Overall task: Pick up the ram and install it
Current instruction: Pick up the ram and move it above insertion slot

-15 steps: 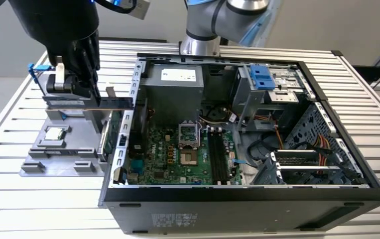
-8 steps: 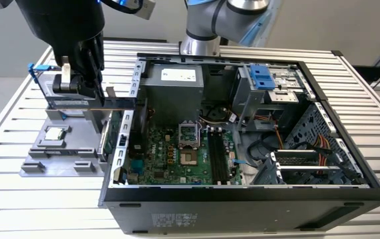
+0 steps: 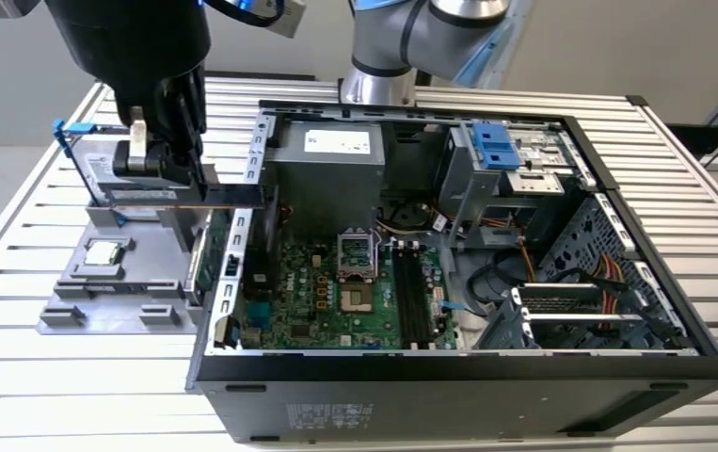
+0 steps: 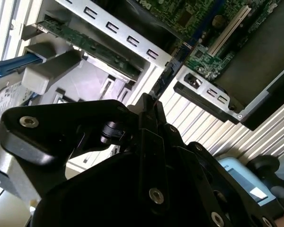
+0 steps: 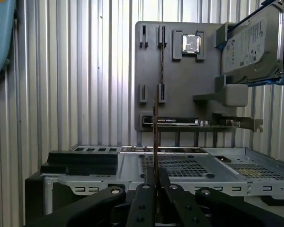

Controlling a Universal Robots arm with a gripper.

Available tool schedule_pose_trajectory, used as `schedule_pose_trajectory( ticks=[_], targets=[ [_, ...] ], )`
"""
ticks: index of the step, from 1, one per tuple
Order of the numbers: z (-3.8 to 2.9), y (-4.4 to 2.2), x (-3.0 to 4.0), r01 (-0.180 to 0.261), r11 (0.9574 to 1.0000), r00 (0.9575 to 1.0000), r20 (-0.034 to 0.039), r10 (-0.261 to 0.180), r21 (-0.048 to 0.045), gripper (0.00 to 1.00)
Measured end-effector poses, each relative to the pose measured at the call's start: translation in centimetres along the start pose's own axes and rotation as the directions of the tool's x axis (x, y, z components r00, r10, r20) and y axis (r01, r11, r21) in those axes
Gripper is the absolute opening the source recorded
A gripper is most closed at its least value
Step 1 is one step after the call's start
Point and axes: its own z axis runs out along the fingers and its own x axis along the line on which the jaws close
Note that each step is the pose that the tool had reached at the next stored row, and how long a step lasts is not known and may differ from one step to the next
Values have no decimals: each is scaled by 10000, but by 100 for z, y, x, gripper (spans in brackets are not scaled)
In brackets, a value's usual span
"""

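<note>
My gripper [image 3: 186, 182] hangs over the grey holder tray [image 3: 120, 301] at the exterior view's left, just outside the open computer case [image 3: 459, 363]. It is shut on the ram [image 3: 227, 196], a thin dark stick held level and pointing toward the case wall. In the first wrist view the ram [image 5: 155, 123] shows edge-on as a thin line rising from between the fingers [image 5: 144, 189]. In the second wrist view the ram [image 4: 173, 64] reaches from the gripper [image 4: 150, 101] toward the case's rear panel. The motherboard's long dark memory slots [image 3: 415, 301] lie inside the case.
The holder tray [image 5: 180, 71] carries a processor chip [image 5: 190, 43], a silver hard drive in a blue-trimmed frame [image 5: 251, 42] and an expansion card with a metal bracket [image 5: 199, 123]. The case holds the motherboard [image 3: 321, 297], a power supply [image 3: 333, 155], a drive cage [image 3: 509, 160] and cables.
</note>
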Motion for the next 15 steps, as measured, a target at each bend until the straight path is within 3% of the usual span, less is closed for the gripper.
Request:
schedule_pose_trajectory(
  ticks=[8, 15],
  targets=[
    [-1, -58, 0, 0, 10000, 10000, -8, 0, 0, 0],
    [-1, -155, 0, 0, 10000, 10000, -9, 0, 0, 0]
  ],
)
